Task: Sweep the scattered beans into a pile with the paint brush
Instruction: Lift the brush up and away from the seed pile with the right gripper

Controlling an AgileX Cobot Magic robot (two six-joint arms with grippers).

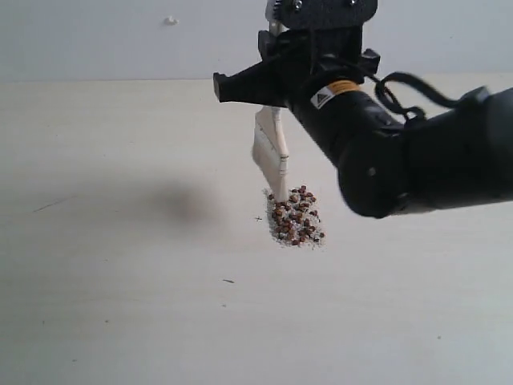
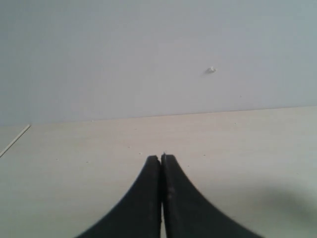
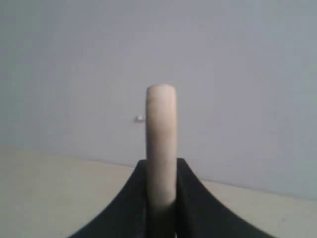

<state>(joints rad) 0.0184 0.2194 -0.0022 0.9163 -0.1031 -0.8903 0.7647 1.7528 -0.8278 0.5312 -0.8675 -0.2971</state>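
Presently, 1 paint brush (image 1: 271, 152), pale handle clamped upright in the narrowly parted jaws of the right gripper (image 1: 268, 92), its bristle tips touching the left edge of the pile (image 1: 296, 218). The reddish-brown beans (image 1: 298, 215) and whitish grains lie in that 1 clump at the middle of the table (image 1: 120, 305). Left gripper (image 2: 161, 158): jaws pressed together, holding nothing, above bare tabletop. The bulky black right arm (image 1: 417, 160) hides the handle's middle and the surface behind it. Also present: 1 soft shadow (image 1: 180, 204) left of the pile, 1 dark fleck (image 1: 228, 281) nearer the camera, 1 white speck (image 1: 170, 21) on the wall (image 1: 96, 40).
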